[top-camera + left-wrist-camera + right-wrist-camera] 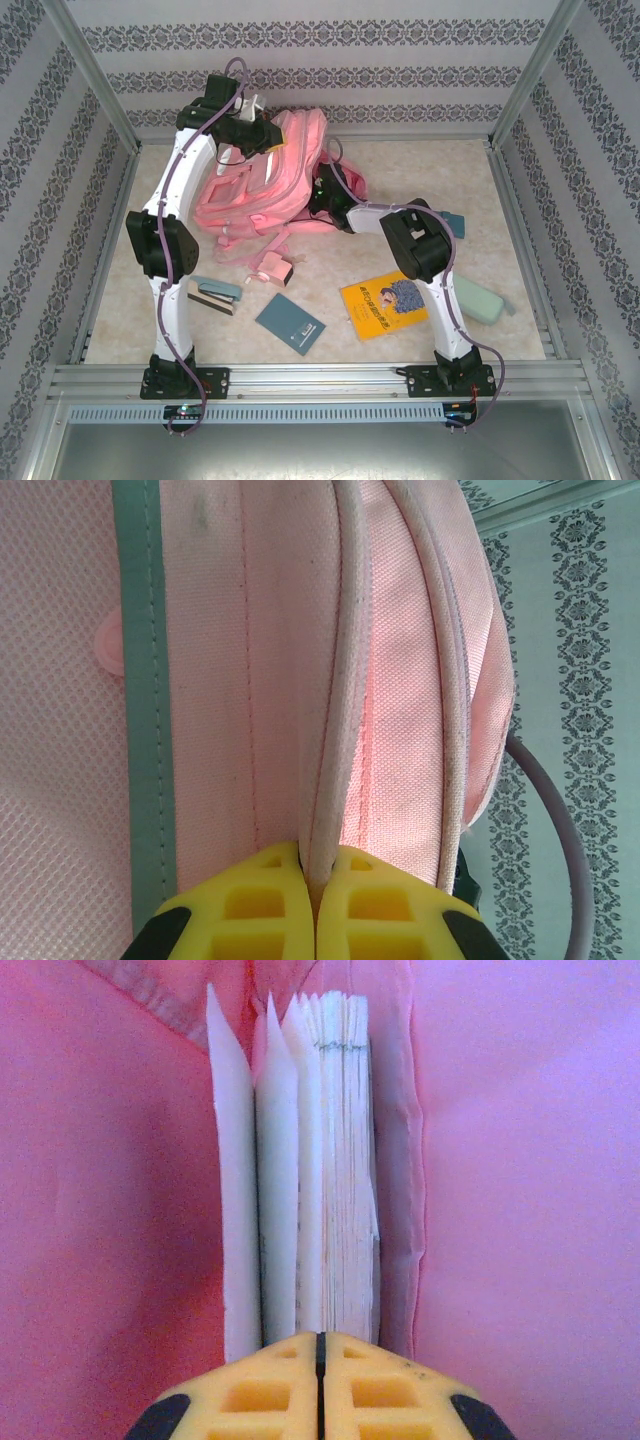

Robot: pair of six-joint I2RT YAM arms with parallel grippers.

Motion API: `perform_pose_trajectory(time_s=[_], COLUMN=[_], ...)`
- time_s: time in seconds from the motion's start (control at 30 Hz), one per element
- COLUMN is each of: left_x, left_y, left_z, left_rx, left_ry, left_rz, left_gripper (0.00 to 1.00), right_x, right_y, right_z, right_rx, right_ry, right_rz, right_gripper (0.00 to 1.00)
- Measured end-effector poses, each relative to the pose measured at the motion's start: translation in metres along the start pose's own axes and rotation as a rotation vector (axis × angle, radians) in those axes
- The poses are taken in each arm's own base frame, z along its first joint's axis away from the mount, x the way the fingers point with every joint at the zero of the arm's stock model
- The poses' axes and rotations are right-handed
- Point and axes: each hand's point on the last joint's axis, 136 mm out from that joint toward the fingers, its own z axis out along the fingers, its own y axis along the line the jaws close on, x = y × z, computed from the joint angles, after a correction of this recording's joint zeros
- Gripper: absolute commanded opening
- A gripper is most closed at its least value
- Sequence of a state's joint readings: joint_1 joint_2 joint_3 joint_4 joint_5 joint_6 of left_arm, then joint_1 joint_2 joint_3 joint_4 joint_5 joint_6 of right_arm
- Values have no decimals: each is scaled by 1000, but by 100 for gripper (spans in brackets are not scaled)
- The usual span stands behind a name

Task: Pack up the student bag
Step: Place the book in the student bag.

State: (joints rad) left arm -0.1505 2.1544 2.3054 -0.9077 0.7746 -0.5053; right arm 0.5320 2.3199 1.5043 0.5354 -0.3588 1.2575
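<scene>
At the far end of the student bag [262, 190], left gripper [315, 905]: yellow pads clamped tight on a pale piped seam of the bag, the piping running straight out from between them. Pink weave on either side of that seam. A grey-green trim strip and pink mesh lie further left in the wrist view.

At the bag's right side, right gripper [320, 1375]: pads pressed flat together, nothing seen between them. Directly ahead of the tips a white-paged book [320, 1160] stands on edge, pages fanned slightly, lower page edges right at the fingertips. Whether they touch, cannot tell. Pink bag fabric walls the book on both sides.

Bag itself: lies on the table [520, 200] toward the far wall, one gripper at its far end and one at its right side, straps trailing on its near side.

Near side of the bag, loose on the table:
- Small pink pouch [272, 268], just beside the straps.
- Teal-topped flat item [215, 294], to the bag's near-left.
- Blue notebook [290, 323] and yellow book [385, 307], further off and apart from each other.
- Mint pencil case [478, 298], well apart to the bag's near-right.
</scene>
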Motion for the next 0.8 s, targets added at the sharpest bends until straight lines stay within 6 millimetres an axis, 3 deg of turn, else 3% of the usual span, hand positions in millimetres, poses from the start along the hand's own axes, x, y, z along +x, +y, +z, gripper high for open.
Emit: perform_pose_trajectory(time_s=[0.3,0.47,0.53,0.8], left_x=[1,1,2,8], left_y=[0,2,5,16], left_z=[1,1,1,3], left_rx=[2,-7,-20,-93], left_ry=[4,5,5,20], left_rz=[5,30,48,144], left_gripper=[0,0,0,0], right_x=[-1,-3,-5,-45], right_y=[9,9,8,31], right_z=[3,-3,-15,-91], right_rx=[-21,-16,-2,1], right_ry=[4,1,-5,-106], right_rz=[0,-9,-13,-32], right_gripper=[7,27,33,39])
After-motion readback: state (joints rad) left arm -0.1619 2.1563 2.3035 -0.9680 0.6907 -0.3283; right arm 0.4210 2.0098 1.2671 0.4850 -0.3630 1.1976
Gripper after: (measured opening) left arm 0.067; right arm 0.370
